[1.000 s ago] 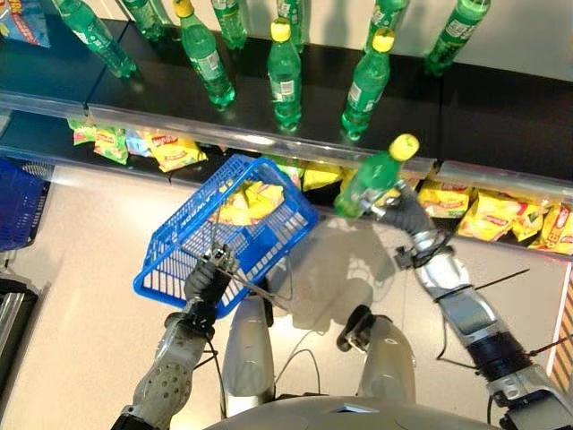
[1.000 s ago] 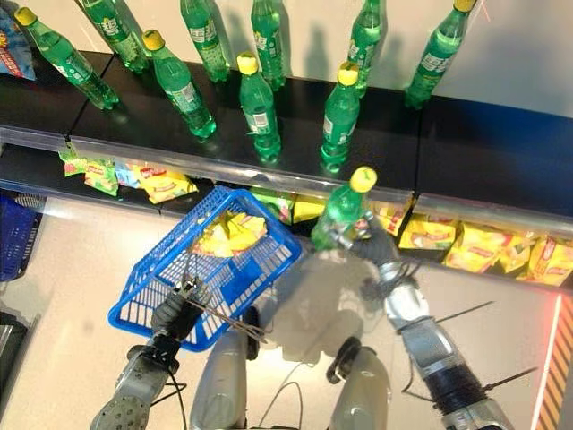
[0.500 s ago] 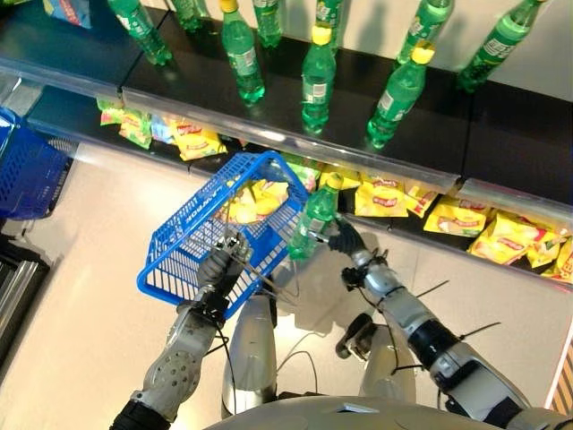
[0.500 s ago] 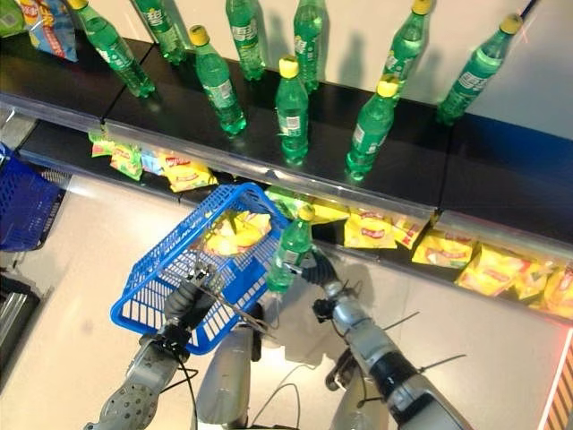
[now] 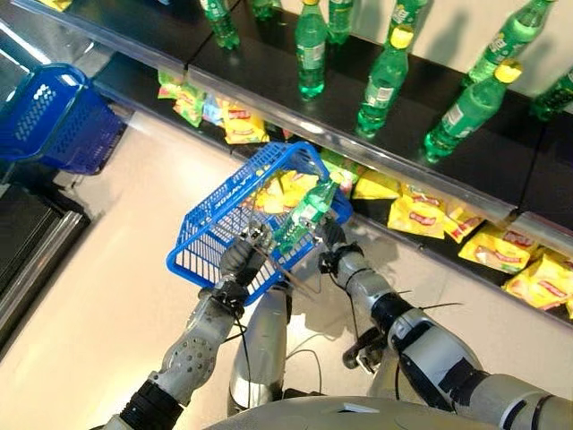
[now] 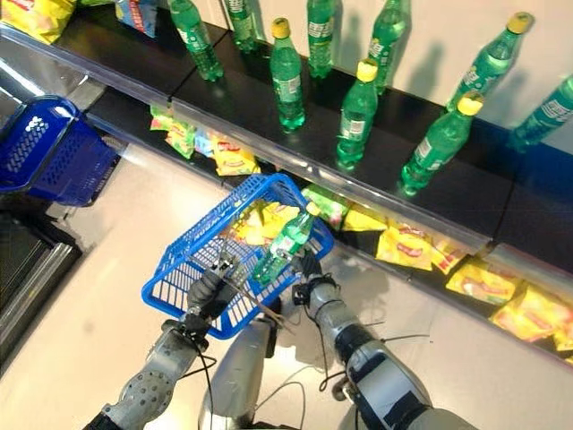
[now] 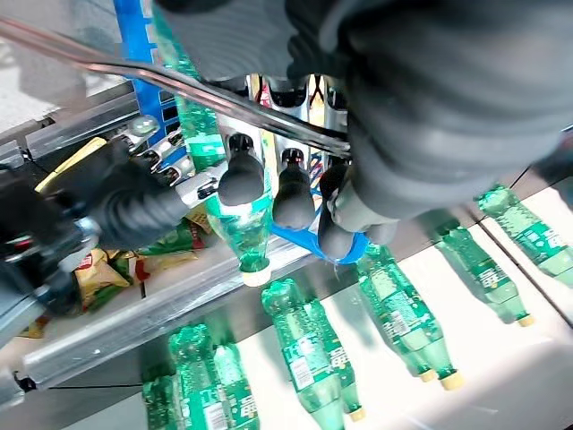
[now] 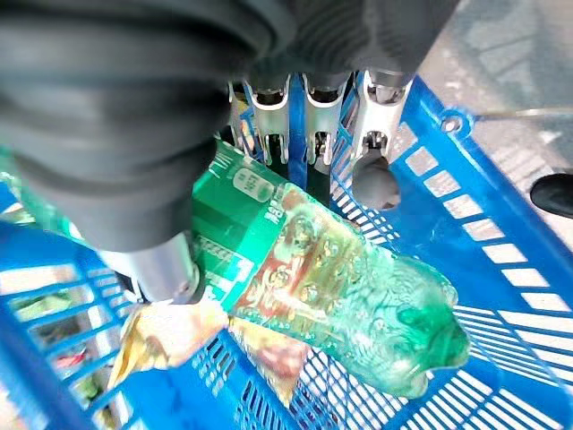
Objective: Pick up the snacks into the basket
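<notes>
Bottle (image 6: 285, 245) of clear green plastic, yellow-capped, tilts over the blue basket (image 6: 192, 255), gripped by the right robot hand (image 6: 307, 267). Left robot hand (image 6: 208, 288) clasps the basket's wire handle (image 7: 179, 85). Yellow snack packets (image 5: 421, 215) line the lower shelf; more bottles (image 6: 356, 114) stand on the shelf above (image 6: 269, 116).

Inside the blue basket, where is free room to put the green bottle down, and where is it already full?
The blue basket has bare mesh at its near end, toward the left hand holding its wire handle. The far end, by the shelf, is crowded with yellow snack bags. The right hand holds the green bottle over the basket's middle.
</notes>
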You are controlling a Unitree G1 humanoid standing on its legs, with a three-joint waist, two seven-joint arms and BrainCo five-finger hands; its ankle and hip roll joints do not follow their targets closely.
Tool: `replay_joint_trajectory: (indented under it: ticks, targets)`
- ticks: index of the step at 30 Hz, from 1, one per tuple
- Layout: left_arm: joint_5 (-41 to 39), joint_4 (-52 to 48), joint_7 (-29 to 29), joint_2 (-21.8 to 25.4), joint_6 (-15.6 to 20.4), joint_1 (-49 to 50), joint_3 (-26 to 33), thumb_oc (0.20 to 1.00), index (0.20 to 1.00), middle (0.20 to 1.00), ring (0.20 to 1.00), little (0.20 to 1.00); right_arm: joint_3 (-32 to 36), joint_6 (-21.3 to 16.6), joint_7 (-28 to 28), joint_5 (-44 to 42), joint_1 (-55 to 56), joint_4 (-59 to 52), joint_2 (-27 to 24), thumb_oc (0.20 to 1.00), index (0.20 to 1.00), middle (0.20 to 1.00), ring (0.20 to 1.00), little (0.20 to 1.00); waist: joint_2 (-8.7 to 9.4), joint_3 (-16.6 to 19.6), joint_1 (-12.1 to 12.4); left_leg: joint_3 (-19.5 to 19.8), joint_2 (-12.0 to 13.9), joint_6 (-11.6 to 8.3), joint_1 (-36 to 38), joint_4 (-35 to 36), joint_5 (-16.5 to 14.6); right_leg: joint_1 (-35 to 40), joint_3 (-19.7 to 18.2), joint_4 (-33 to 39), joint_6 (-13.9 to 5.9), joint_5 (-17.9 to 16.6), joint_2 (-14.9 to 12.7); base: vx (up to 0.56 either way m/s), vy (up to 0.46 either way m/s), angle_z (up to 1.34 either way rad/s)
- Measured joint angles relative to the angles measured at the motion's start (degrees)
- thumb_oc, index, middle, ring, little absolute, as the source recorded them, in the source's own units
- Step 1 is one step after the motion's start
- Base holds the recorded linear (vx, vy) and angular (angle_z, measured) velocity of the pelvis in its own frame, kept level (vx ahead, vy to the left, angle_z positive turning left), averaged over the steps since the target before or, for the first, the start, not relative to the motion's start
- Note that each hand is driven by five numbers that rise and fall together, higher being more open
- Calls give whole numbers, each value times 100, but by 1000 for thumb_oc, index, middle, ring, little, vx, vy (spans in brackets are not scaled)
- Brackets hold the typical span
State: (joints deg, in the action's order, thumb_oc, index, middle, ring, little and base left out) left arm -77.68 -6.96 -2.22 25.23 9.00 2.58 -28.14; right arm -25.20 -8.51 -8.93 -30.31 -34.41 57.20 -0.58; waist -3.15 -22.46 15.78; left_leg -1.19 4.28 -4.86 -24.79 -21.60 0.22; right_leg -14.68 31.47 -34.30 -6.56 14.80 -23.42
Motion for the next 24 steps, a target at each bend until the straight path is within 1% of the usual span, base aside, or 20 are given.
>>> replay_joint_trajectory:
  ticks: [2, 5, 7, 11, 16, 20, 24]
  targets:
    - [-11, -1, -2, -11, -10, -14, -29, 200, 200, 200, 200, 200, 16, -8, -29, -48, -45, 57, 14, 200, 200, 200, 200, 200, -47, 8, 79, 2, -5, 0, 1, 4, 1, 9, 21, 6, -3, -1, -1, 1, 6, 2]
    - [-15, 0, -10, -25, -46, -80, -136, 200, 200, 200, 200, 200, 248, 17, -74, -271, -379, 865, 226, 200, 200, 200, 200, 200, -135, 42, 103, 56, -34, 3, -3, 5, 4, 50, 58, 13, -18, 5, -12, -4, 15, 8]
    - [-15, 0, -11, -25, -53, -140, -222, 200, 200, 200, 200, 200, 336, 24, -86, -413, -400, 1059, 267, 200, 200, 200, 200, 200, -168, 61, 151, 77, -59, 8, -12, 7, 7, 55, 61, 11, -32, 14, -25, -8, 18, 7]
    - [-34, -1, -26, -16, -90, -299, -369, 200, 200, 200, 200, 200, 437, 111, -88, -728, -441, 1370, 282, 200, 200, 200, 200, 200, -177, 67, 248, 108, -85, 10, -20, 10, 10, 64, 69, 4, -49, 25, -41, -2, 10, 5]
    - [-77, 0, -30, 27, -135, -410, -498, 200, 200, 200, 200, 200, 429, 364, -37, -886, -677, 1780, 295, 200, 200, 200, 200, 200, -201, 82, 297, 154, -147, 19, -36, 13, 28, 72, 88, -37, -78, 54, -82, 2, 2, 8]
    - [-79, 0, -29, 29, -212, -527, -669, 200, 200, 200, 200, 200, 396, 578, 93, -894, -781, 1855, 266, 200, 200, 200, 200, 200, -300, 143, 416, 254, -181, 17, -85, 12, 52, 104, 166, -39, -87, 71, -85, 5, 9, 11]
    - [-92, 0, -29, 53, -303, -576, -674, 200, 200, 200, 200, 200, 259, 724, 235, -854, -828, 1993, 221, 200, 200, 200, 200, 200, -320, 156, 475, 332, -218, 14, -96, 15, 64, 156, 220, -42, -103, 94, -91, 6, -11, 12]
